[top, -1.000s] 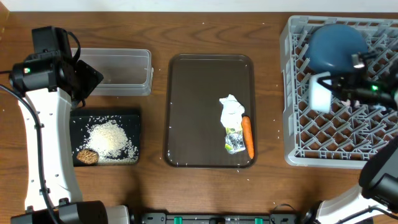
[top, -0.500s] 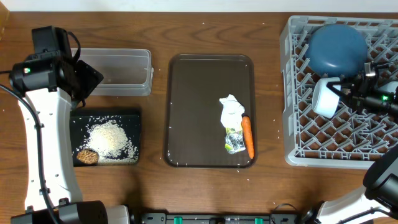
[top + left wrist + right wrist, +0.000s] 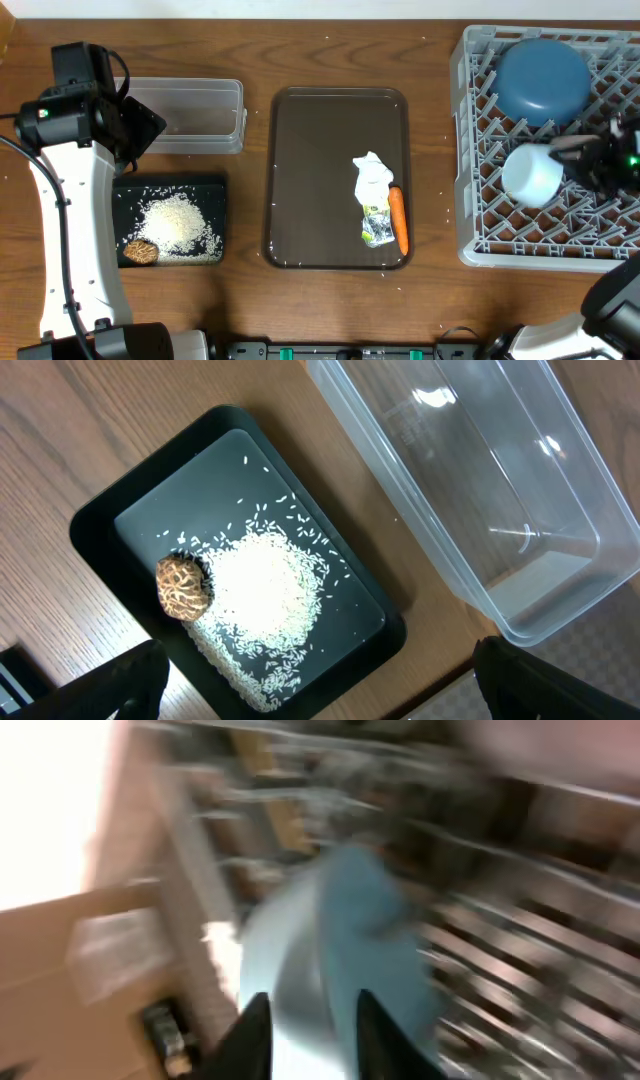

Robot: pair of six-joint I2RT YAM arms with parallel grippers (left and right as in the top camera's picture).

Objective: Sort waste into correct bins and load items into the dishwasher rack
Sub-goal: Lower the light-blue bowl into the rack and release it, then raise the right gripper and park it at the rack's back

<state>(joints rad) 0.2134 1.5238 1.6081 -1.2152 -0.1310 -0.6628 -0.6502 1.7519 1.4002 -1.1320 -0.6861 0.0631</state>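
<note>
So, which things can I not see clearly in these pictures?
Right wrist view: motion blur smears the cup and rack; grip between the fingers unclear.
Overhead: right gripper blurred, arm cut off by the right edge.
Left wrist view: clear tub cut off by top and right edges.
Overhead: wrapper print too small to read.

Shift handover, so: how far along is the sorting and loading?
Done: rice and brown lump in the black tray, dark-blue bowl in the rack. In hand: pale cup in the rack at the right end effector, grip unclear. Left: wrapper and carrot on the brown tray.
</note>
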